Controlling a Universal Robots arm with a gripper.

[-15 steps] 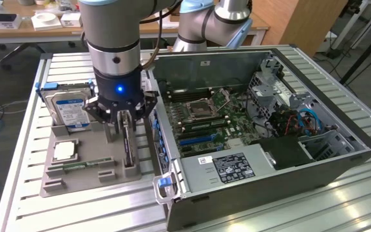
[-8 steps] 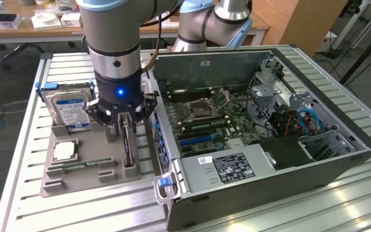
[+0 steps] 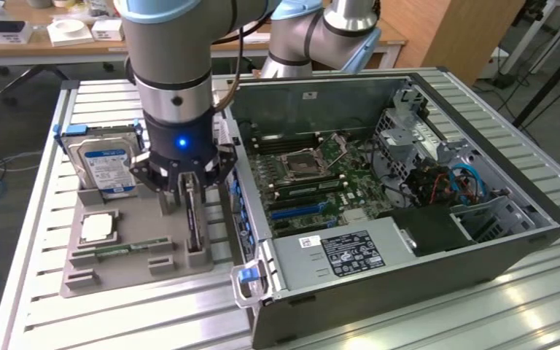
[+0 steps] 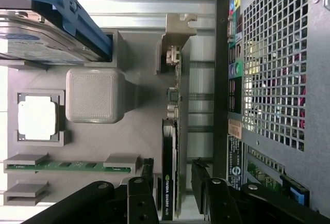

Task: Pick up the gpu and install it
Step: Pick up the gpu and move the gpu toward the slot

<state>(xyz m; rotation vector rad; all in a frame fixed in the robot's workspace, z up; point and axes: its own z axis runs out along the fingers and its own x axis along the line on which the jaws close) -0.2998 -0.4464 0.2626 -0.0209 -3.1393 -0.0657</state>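
Gpu stands on its long edge in a slot of the grey tray on the bench, directly under the gripper and between its two fingers. The card's metal bracket sits at the end farthest from the gripper.

Starting at the exterior view's left and close to the gripper, a hard drive stands upright in the tray. A CPU chip and a RAM stick lie in their own recesses. The gripper itself is part open, one finger on each side of the card, and has hold of nothing. Just beside it, on the exterior view's right, is the open computer case, with its motherboard exposed.

The card looks thin and tall for its base, so an off-centre squeeze would probably tip it in the slot or let it slip. The bracket could also snag on the tray's holder, and the finger on the case side has little room before it would strike the rear panel.
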